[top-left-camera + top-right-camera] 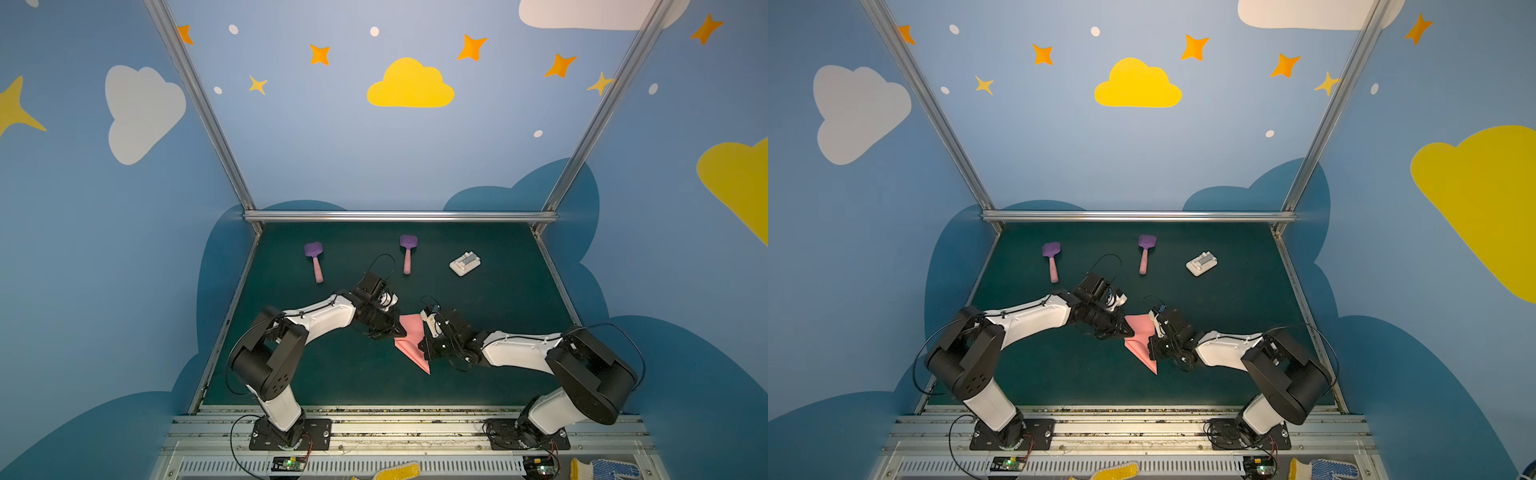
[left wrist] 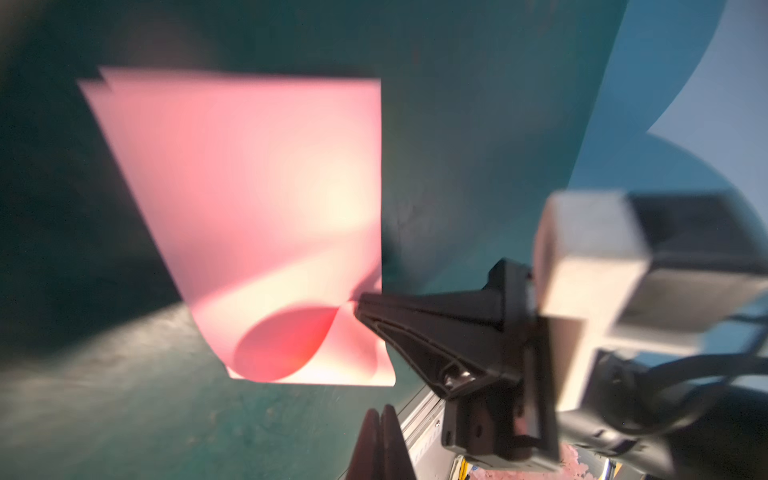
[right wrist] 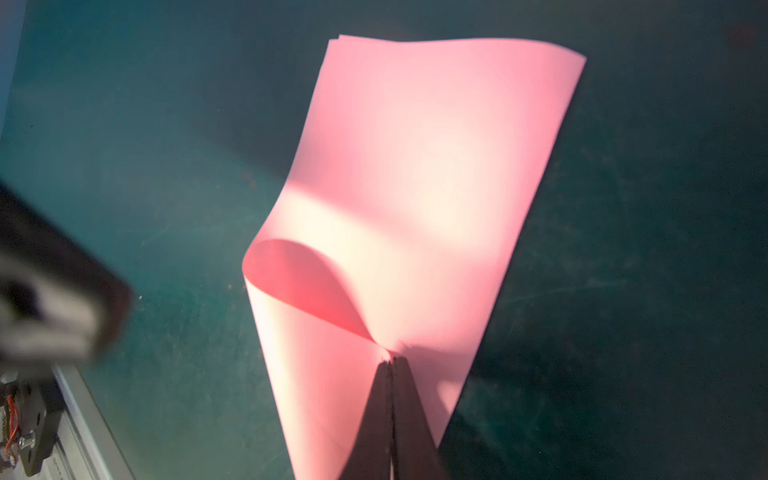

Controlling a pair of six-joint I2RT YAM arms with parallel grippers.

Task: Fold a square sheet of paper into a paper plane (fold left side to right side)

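The table (image 1: 324,374) has a dark green top. Close up, it looks a bit rough and scratched. Blue walls (image 1: 332,158) stand on three sides of it. They are painted with a big yellow cloud (image 1: 410,85), a white cloud (image 1: 141,112), orange stars (image 1: 320,54) and little white dots. Darker blue cloud shapes run along the bottom of the walls. Shiny metal bars (image 1: 399,215) run along the back edge and up the corners. At the front, both arms are bolted to a metal rail (image 1: 415,428). A yellow glove (image 1: 399,471) and a blue glove (image 1: 606,468) lie just past it.

Near the back of the table lie a spatula (image 1: 316,259) and a second spatula (image 1: 407,251), well apart. Both have purple heads and pink handles. A small white block (image 1: 465,263) sits to their right.

The pink paper (image 1: 411,343) is in the middle of the table, between the two grippers. In both top views it comes to a point toward the front. In the right wrist view it bends over itself, with a round loop near the pinched spot. The right gripper (image 3: 390,368) has its jaws closed tight on the paper there. The left gripper (image 2: 380,415) has its jaws pressed together too, with its tip just beside the paper's edge. I cannot tell if it touches the paper.
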